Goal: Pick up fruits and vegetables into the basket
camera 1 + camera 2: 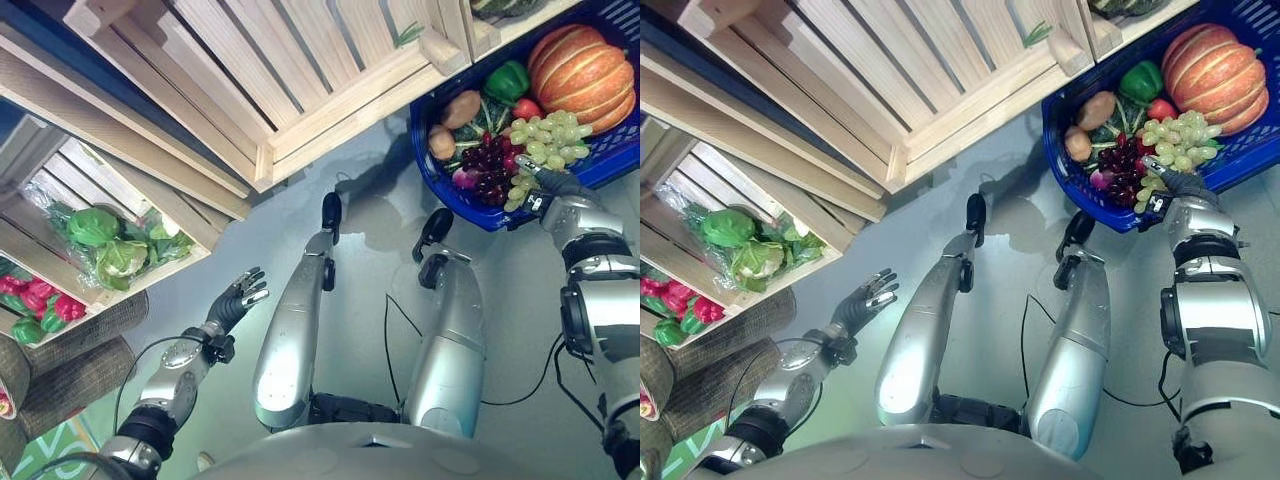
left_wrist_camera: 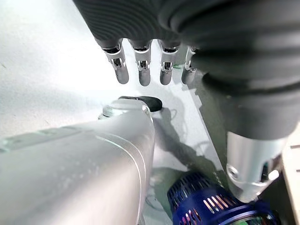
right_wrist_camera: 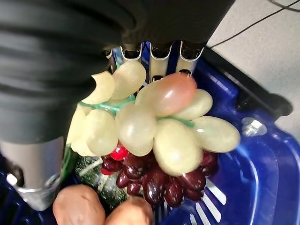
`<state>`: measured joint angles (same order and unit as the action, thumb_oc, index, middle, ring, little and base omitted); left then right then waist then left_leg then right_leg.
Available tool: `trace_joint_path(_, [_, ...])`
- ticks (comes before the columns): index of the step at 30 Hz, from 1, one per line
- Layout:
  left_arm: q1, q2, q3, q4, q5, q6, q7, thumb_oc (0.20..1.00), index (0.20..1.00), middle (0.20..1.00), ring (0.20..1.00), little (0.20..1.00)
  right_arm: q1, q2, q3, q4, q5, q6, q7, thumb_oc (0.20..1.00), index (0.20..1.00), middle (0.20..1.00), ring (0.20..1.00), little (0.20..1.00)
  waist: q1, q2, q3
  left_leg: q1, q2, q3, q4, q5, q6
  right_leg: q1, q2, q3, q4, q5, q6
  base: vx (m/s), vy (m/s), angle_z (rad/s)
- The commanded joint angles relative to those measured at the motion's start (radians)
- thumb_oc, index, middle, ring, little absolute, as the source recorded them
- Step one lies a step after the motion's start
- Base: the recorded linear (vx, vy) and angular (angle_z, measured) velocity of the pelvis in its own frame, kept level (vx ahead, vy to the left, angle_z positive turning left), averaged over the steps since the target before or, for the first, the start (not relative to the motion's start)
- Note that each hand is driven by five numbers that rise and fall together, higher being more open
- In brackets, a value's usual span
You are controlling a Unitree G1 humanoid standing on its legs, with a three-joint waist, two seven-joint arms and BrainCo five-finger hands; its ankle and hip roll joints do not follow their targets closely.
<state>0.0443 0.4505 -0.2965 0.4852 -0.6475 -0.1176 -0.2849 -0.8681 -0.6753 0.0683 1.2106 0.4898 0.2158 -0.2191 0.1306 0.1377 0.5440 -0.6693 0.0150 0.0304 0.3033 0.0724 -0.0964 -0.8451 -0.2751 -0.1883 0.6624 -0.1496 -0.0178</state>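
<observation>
A blue basket [image 1: 470, 214] stands at the upper right, holding a striped orange pumpkin [image 1: 585, 70], a green pepper [image 1: 508, 80], two potatoes [image 1: 461, 108], dark purple grapes [image 1: 487, 165] and green grapes [image 1: 545, 135]. My right hand [image 1: 560, 190] reaches over the basket's near rim. In the right wrist view a bunch of green grapes [image 3: 159, 122] lies in the basket against that hand's fingers [image 3: 159, 58], just above the purple grapes [image 3: 159, 187]. My left hand [image 1: 238, 295] hangs open above the floor at the lower left, holding nothing, near a crate of greens.
A wooden crate [image 1: 190, 262] at the left holds wrapped cabbage and cauliflower [image 1: 110, 245]. Beside it lie red and green peppers [image 1: 45, 300]. Large slatted wooden crates [image 1: 300, 70] span the top. Woven baskets [image 1: 70, 360] sit at the lower left.
</observation>
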Motion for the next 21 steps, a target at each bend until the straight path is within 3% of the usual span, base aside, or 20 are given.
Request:
trace_joint_path(1, [0.037, -0.045, -0.057, 0.041, 0.002, -0.018, -0.011, 1.000, 1.000, 1.000, 1.000, 1.000, 0.102, -0.071, -0.030, 0.038, -0.029, -0.103, -0.131, 1.000, 1.000, 1.000, 1.000, 1.000, -0.053, 0.166, -0.024, 0.042, 0.000, 0.065, 0.027, -0.117, 0.056, 0.078, 0.077, 0.019, -0.031, -0.067, 0.042, 0.03, 0.094, 0.00])
trace_joint_path(8, [0.030, -0.095, -0.040, 0.159, -0.023, -0.045, -0.006, 1.000, 1.000, 1.000, 1.000, 1.000, 0.270, 0.055, -0.022, -0.055, -0.143, -0.281, -0.253, 1.000, 1.000, 1.000, 1.000, 1.000, -0.088, 0.102, -0.024, 0.170, 0.011, 0.064, -0.007, -0.122, 0.057, 0.224, 0.090, 0.021, -0.099, -0.048, 0.052, 0.02, 0.086, -0.01])
trace_joint_path(13, [0.013, -0.137, 0.007, 0.267, -0.016, -0.050, 0.031, 1.000, 1.000, 1.000, 1.000, 1.000, 0.463, 0.172, 0.034, -0.175, -0.235, -0.372, -0.292, 1.000, 1.000, 1.000, 1.000, 1.000, -0.111, 0.012, -0.024, 0.312, 0.036, 0.065, -0.069, -0.098, 0.063, 0.406, 0.098, 0.012, -0.221, 0.014, 0.068, -0.01, 0.057, -0.06])
trace_joint_path(16, [0.008, -0.145, 0.028, 0.310, -0.005, -0.054, 0.024, 1.000, 1.000, 1.000, 1.000, 1.000, 0.507, 0.196, 0.058, -0.196, -0.302, -0.388, -0.300, 1.000, 1.000, 1.000, 1.000, 1.000, -0.113, -0.014, -0.029, 0.364, 0.039, 0.063, -0.089, -0.098, 0.063, 0.475, 0.099, 0.010, -0.264, 0.024, 0.076, 0.05, 0.048, -0.15])
trace_joint_path(17, [0.011, -0.151, 0.048, 0.357, -0.001, -0.061, 0.022, 1.000, 1.000, 1.000, 1.000, 1.000, 0.562, 0.217, 0.082, -0.216, -0.346, -0.403, -0.308, 1.000, 1.000, 1.000, 1.000, 1.000, -0.115, -0.041, -0.063, 0.401, 0.045, 0.061, -0.106, -0.099, 0.061, 0.527, 0.102, 0.007, -0.306, 0.035, 0.083, 0.08, 0.048, -0.10])
trace_joint_path(21, [0.024, -0.159, 0.096, 0.420, 0.010, -0.055, 0.015, 1.000, 1.000, 1.000, 1.000, 1.000, 0.644, 0.227, 0.113, -0.275, -0.469, -0.400, -0.301, 1.000, 1.000, 1.000, 1.000, 1.000, -0.119, -0.078, -0.127, 0.474, 0.052, 0.059, -0.149, -0.102, 0.059, 0.622, 0.102, 0.007, -0.384, 0.051, 0.104, 0.09, 0.057, -0.09])
